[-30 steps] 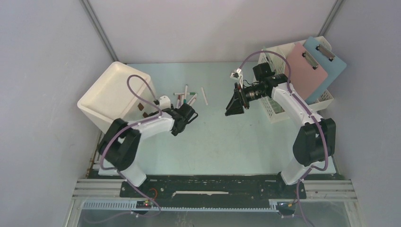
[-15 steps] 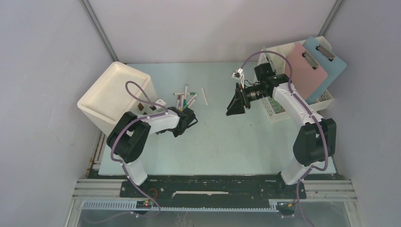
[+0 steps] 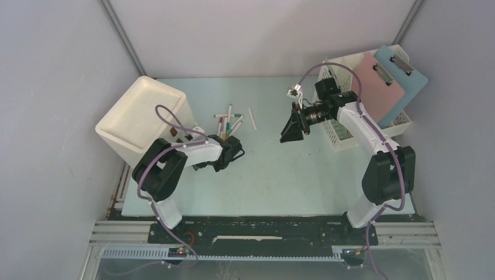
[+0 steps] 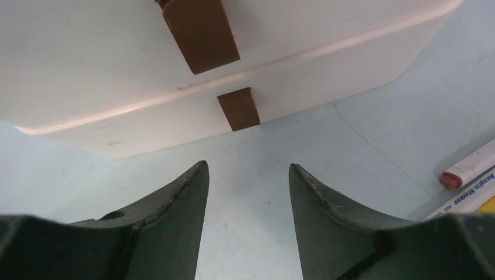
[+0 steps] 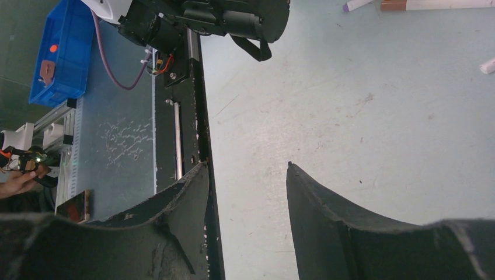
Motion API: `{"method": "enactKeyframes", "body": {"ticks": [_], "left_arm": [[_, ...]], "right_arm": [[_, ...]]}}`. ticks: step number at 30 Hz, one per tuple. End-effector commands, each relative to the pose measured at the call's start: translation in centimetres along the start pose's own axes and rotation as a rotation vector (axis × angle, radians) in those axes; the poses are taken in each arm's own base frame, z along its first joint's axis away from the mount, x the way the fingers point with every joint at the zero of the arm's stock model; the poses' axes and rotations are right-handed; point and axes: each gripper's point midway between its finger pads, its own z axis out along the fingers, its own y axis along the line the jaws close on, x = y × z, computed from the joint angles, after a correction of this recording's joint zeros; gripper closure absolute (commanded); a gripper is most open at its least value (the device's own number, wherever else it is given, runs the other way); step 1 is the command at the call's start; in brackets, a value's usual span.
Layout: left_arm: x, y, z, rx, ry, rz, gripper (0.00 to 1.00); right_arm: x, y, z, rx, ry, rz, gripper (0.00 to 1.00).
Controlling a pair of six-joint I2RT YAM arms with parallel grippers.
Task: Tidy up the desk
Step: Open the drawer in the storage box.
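Desk [image 3: 280, 175], marker [image 4: 470, 193] print illegible

My left arm [image 3: 198, 150] and right arm [image 3: 363, 125] are smooth white shells joined by rounded black housings [image 3: 388, 175], each trailed by a looping purple cable [image 3: 335, 64]. My left claw [image 4: 246, 169] and right claw [image 5: 245, 169] each carry two dark, curved, tapering fingers [image 4: 169, 216] with scuffed edges.

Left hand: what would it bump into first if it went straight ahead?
Most likely the white bin, near its brown patch. Only bare desk shows between the open left hand and it, though depth is unclear.
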Motion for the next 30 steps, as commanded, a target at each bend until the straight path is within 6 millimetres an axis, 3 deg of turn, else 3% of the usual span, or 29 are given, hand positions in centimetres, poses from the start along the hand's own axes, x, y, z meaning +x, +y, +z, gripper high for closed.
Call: {"method": "enactKeyframes", "body": {"ticks": [1,8,12,17,22,27,30], "left_arm": [[-1.5,-0.7,0.3,0.000,-0.018,-0.063,0.41],[-4.4,-1.7,-2.5,0.157,0.019,0.015,0.37],[-4.9,-3.0,-5.0,0.397,0.105,0.096,0.33],[-8.4,-4.0,-10.0,0.787,0.082,0.094,0.23],[-14.2,-2.4,-14.4,1.046,-0.036,0.065,0.10],[-20.5,0.1,-16.8,1.162,-0.130,-0.026,0.06],[-23.3,1.8,-17.3,1.149,-0.188,-0.049,0.06]], "right_arm": [[-0.8,1.3,-0.8,-0.011,-0.029,-0.049,0.41],[0.0,0.6,-0.2,-0.018,-0.012,-0.031,0.41],[0.8,-0.1,1.2,-0.016,0.017,-0.021,0.40],[1.3,-1.7,3.8,0.037,0.047,-0.030,0.40],[0.7,-2.1,7.7,0.056,0.032,-0.146,0.38],[-0.2,-0.8,14.0,0.011,0.004,-0.346,0.33],[-1.2,0.0,18.2,0.020,-0.011,-0.330,0.29]]}}
